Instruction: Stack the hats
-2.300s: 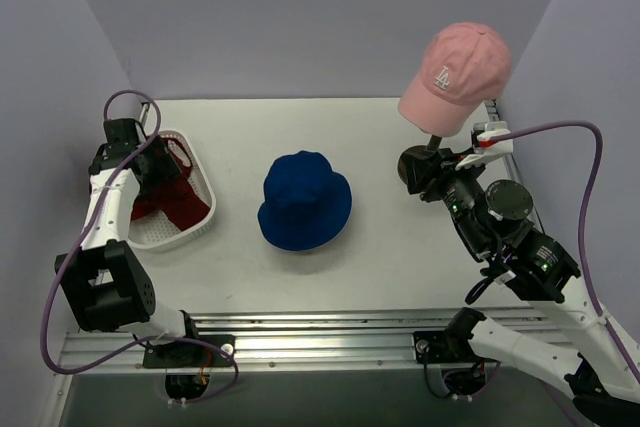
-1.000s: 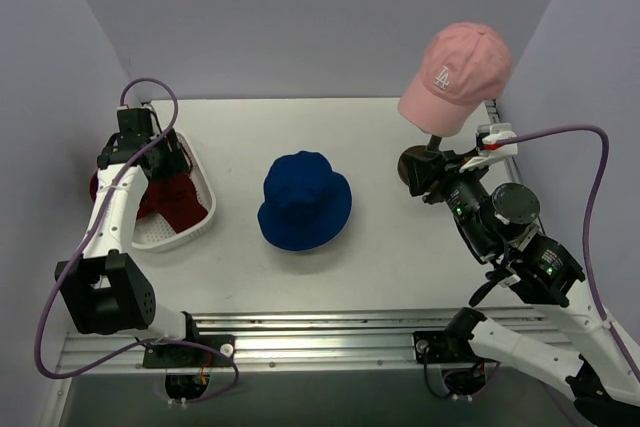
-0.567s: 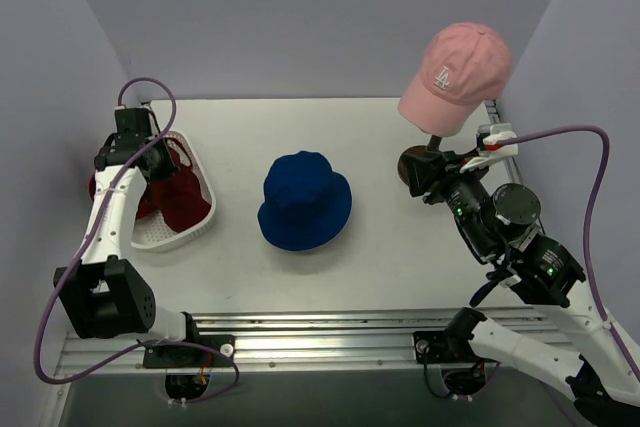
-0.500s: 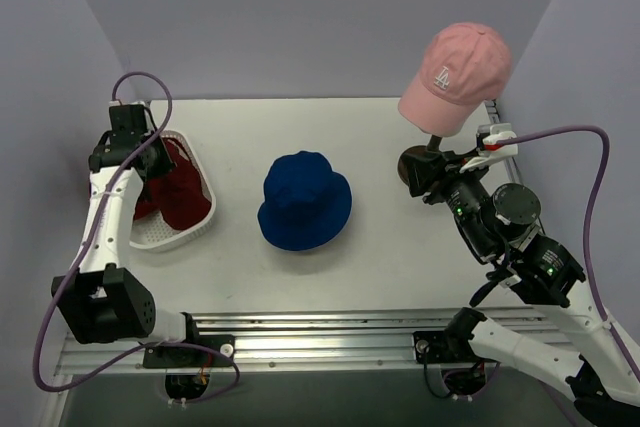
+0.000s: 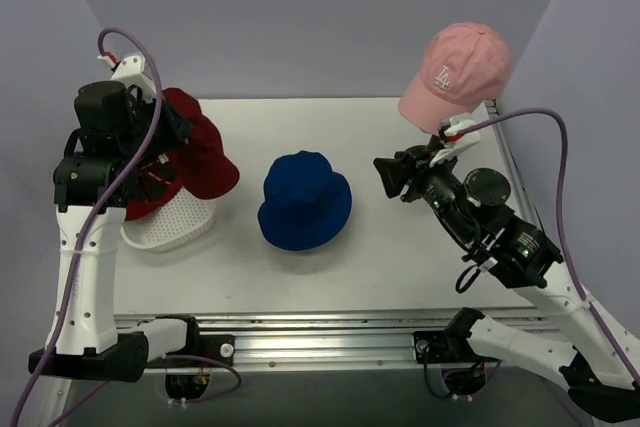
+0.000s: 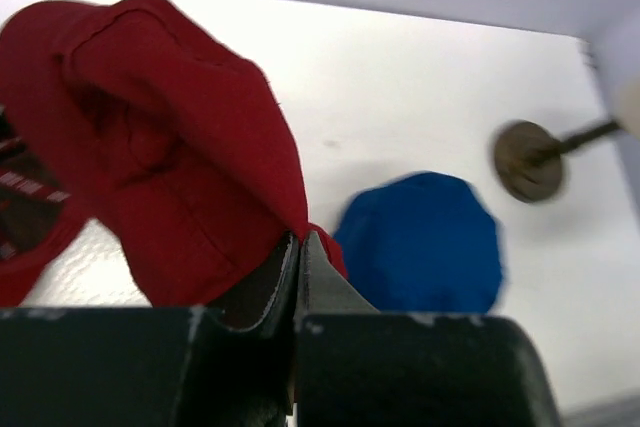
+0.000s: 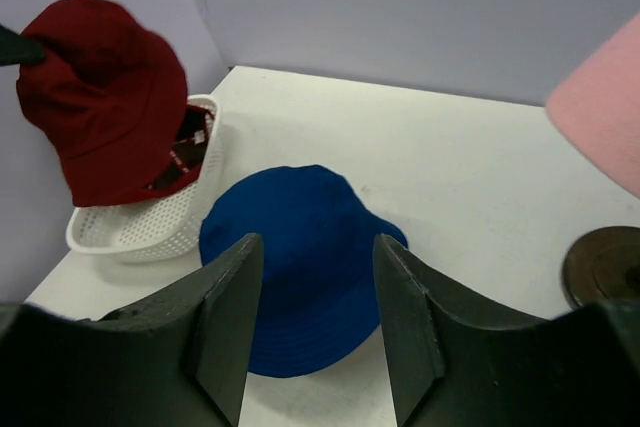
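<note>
My left gripper (image 6: 298, 237) is shut on the brim edge of the dark red bucket hat (image 5: 197, 150), which hangs in the air above the white mesh basket (image 5: 172, 230). The same dark red hat (image 6: 170, 127) fills the left of the left wrist view. A blue bucket hat (image 5: 305, 200) lies flat on the table's middle. My right gripper (image 7: 315, 242) is open and empty, held above and to the right of the blue hat (image 7: 300, 282). A pink cap (image 5: 457, 72) with a white LA logo sits high on a stand at the back right.
Red fabric (image 5: 142, 203), apparently another cap, lies in the basket (image 7: 130, 232) at the left wall. The stand's round dark base (image 6: 527, 160) rests on the table right of the blue hat (image 6: 420, 242). Walls close in on three sides.
My left gripper shut on the dark red hat in the basket and lifted it well up and slightly right. My right gripper swung left toward the blue hat.
</note>
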Controlling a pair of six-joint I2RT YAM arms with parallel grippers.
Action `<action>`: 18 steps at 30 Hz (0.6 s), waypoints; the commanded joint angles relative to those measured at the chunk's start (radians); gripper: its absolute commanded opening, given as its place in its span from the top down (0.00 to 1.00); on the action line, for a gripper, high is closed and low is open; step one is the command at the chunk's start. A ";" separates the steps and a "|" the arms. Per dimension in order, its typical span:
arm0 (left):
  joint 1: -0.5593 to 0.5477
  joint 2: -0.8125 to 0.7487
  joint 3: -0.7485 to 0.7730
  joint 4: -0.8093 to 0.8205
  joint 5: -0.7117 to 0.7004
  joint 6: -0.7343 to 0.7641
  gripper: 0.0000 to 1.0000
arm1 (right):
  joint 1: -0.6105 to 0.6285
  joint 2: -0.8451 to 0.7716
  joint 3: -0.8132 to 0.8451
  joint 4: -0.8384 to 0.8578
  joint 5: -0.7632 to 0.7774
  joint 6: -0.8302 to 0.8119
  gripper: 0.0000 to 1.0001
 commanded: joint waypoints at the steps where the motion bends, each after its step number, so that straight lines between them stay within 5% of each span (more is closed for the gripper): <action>1: -0.096 -0.047 0.084 0.027 0.176 -0.034 0.98 | 0.006 0.067 0.033 0.098 -0.152 0.034 0.55; 8: -0.189 -0.087 0.024 0.285 0.493 -0.135 0.98 | 0.010 0.204 0.065 0.263 -0.224 0.266 0.49; 18: -0.228 -0.081 -0.071 0.461 0.704 -0.177 0.97 | 0.015 0.227 -0.026 0.461 -0.312 0.283 0.50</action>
